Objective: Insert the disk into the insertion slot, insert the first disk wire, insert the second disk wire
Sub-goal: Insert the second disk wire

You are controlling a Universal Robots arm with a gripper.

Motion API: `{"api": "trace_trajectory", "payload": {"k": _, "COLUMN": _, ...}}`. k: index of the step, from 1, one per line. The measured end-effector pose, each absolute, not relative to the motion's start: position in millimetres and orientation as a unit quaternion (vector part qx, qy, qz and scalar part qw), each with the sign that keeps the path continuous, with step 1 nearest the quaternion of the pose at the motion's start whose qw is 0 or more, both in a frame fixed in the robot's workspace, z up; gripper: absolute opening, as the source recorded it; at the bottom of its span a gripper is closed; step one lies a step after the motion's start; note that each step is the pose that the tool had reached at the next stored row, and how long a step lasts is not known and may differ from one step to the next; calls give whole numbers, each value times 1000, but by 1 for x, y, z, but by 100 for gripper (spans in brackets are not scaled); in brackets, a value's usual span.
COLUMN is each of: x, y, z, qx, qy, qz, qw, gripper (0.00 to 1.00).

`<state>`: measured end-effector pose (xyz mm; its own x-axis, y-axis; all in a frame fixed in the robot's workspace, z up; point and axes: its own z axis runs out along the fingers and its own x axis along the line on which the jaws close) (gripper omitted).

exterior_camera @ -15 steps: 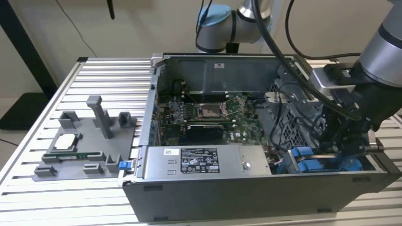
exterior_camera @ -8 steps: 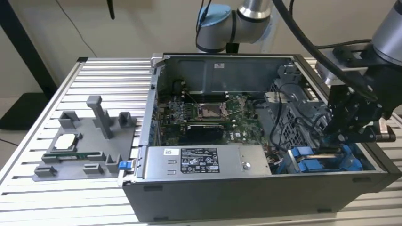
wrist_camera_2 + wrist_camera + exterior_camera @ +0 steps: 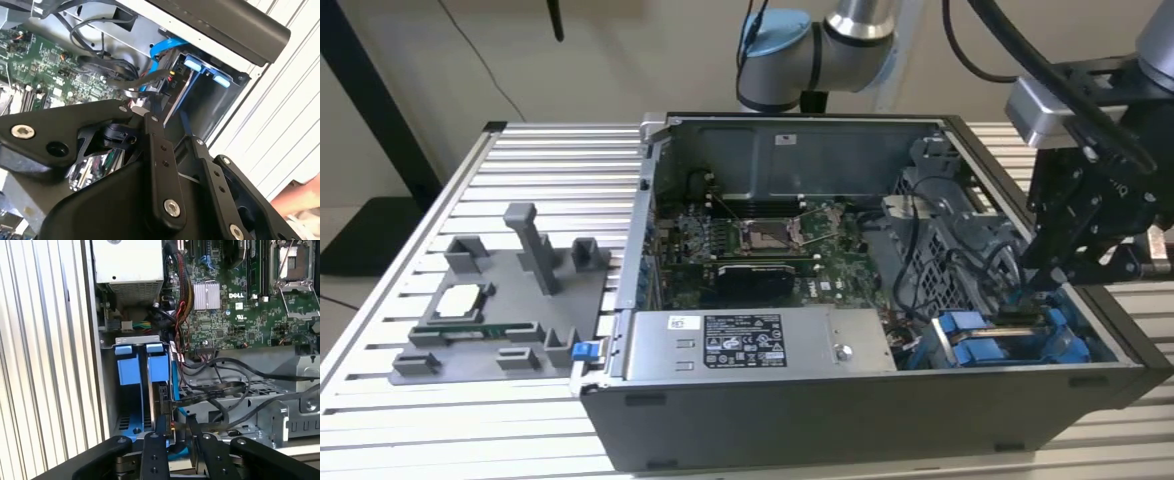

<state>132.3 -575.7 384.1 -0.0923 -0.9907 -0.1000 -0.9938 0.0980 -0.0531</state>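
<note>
I see the open computer case [image 3: 854, 400] lying on the slatted metal table [image 3: 400, 400], and my gripper [image 3: 1023, 292] is lowered into its drive corner at the exterior view's right, on the near side. The disk [image 3: 160, 405] sits edge-up in the insertion slot [image 3: 131, 390], its bright blue carrier frame showing beside the blue tabs [image 3: 994, 345] of the grey drive cage. In the first wrist view the black fingers [image 3: 192, 427] reach down right at the exposed end of the disk, where a black flat cable [image 3: 215, 390] runs to it from the cage side. The second wrist view shows the same place from the other side: the disk [image 3: 172, 80] edge-on in its bay, a light blue wire [image 3: 162, 47] looping above it, and black cables [image 3: 125, 75] bunched just beside the fingertips. The jaws are spread, not pinching a connector. To the exterior view's left of the slot lies the grey power-supply box [image 3: 754, 345] with its white label, and beyond it the green motherboard [image 3: 761, 245] with its square socket [image 3: 765, 235]. Outside the case, at the exterior view's left, a grey fixture tray [image 3: 494, 300] rests on the table. A person's hand [image 3: 300, 202] shows at the edge of the second wrist view, on the slats well apart from the gripper.
</note>
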Motion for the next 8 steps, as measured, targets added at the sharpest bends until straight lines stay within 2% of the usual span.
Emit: {"api": "trace_trajectory", "payload": {"k": 8, "x": 132, "y": -576, "z": 387, "qx": -671, "qy": 739, "qz": 14, "qw": 54, "gripper": 100}}
